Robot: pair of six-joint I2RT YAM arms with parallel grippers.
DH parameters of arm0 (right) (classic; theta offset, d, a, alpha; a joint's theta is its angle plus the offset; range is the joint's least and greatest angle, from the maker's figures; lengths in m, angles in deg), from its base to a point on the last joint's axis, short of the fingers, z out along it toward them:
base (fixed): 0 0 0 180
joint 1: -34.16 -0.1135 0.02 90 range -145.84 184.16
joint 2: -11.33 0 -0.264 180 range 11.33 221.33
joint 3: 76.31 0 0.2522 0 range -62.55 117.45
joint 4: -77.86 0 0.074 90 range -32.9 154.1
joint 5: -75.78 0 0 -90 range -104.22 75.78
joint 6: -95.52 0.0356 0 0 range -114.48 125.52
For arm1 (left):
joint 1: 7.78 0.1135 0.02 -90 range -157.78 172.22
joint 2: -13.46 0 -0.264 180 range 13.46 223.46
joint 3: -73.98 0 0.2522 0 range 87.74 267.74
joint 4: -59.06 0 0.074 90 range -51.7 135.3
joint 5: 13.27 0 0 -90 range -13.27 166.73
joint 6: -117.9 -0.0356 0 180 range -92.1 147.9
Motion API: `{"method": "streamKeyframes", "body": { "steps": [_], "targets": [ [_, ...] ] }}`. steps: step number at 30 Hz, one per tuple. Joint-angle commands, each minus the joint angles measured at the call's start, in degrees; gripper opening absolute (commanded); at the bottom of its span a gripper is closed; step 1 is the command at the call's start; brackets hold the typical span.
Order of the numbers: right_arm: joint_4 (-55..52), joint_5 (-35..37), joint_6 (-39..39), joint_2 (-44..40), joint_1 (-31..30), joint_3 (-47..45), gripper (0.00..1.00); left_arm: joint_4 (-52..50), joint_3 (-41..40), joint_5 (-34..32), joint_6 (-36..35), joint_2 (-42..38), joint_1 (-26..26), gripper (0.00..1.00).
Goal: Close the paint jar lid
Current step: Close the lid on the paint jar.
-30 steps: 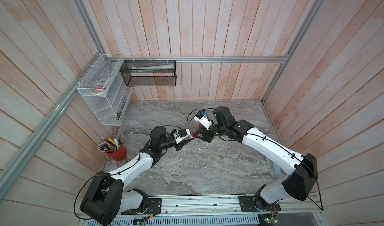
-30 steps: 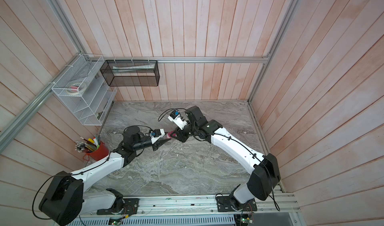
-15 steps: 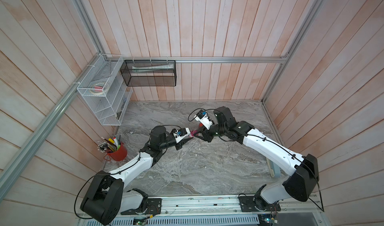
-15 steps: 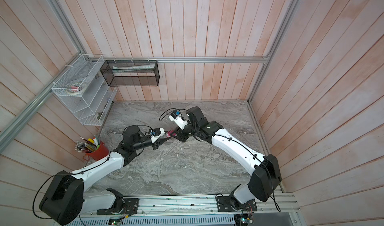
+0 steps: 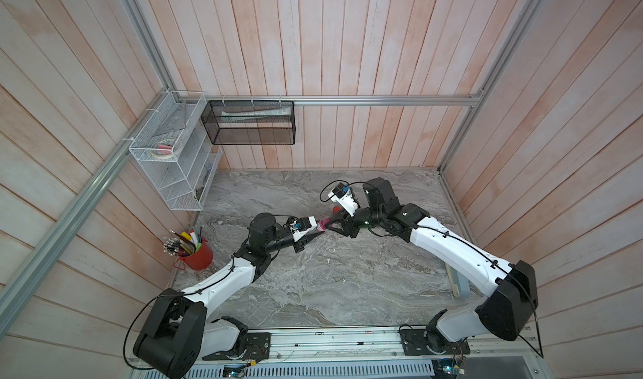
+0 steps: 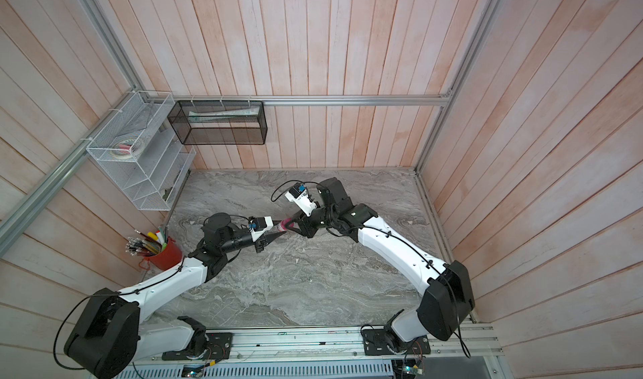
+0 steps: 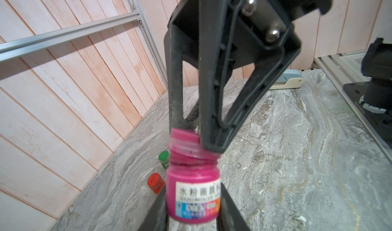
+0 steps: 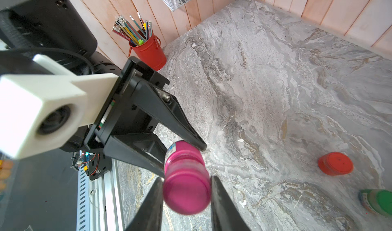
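i am watching both arms meeting above the middle of the marble worktop (image 5: 348, 283); the left gripper (image 7: 192, 200) is clenching its fingers (image 8: 182, 128) on the body of the magenta paint jar (image 7: 192, 176), one finger on each side of the white label, and is holding it lifted off the worktop; in both top views the jar is showing as a small pink spot between the two grippers (image 6: 283, 224); the right gripper (image 8: 185, 182) is pinching the magenta lid (image 7: 184, 139) by its rim, coming at the jar from the opposite side, so the two pairs of fingers are pointing at each other; in the left wrist view the lid is sitting tilted on the jar's neck, one edge riding higher, with the thread below it showing; i cannot tell whether the thread is catching; a red jar (image 8: 335, 163) and a green jar (image 8: 378, 200) are standing capped on the worktop, near each other and well apart from the held jar; a red cup (image 5: 196, 255) full of pens is standing at the worktop's left edge, beside the wooden wall.
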Motion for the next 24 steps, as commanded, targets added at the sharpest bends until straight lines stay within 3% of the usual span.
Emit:
{"method": "streamKeyframes", "body": {
  "steps": [1, 9, 24],
  "targets": [
    [-0.6, -0.1, -0.1, 0.1, 1.4, -1.2, 0.28, 4.0, -0.6, 4.4, -0.1, -2.2, -0.1, 0.35],
    [1.5, -5.1, 0.1, 0.5, 1.4, -3.0, 0.28, 4.7, -1.0, 4.5, -0.3, -2.9, 0.0, 0.34],
    [-1.5, -6.8, -1.7, 3.7, 1.3, -1.5, 0.28, 3.3, -0.6, 6.4, -1.6, -3.2, 0.2, 0.33]
  ]
}}
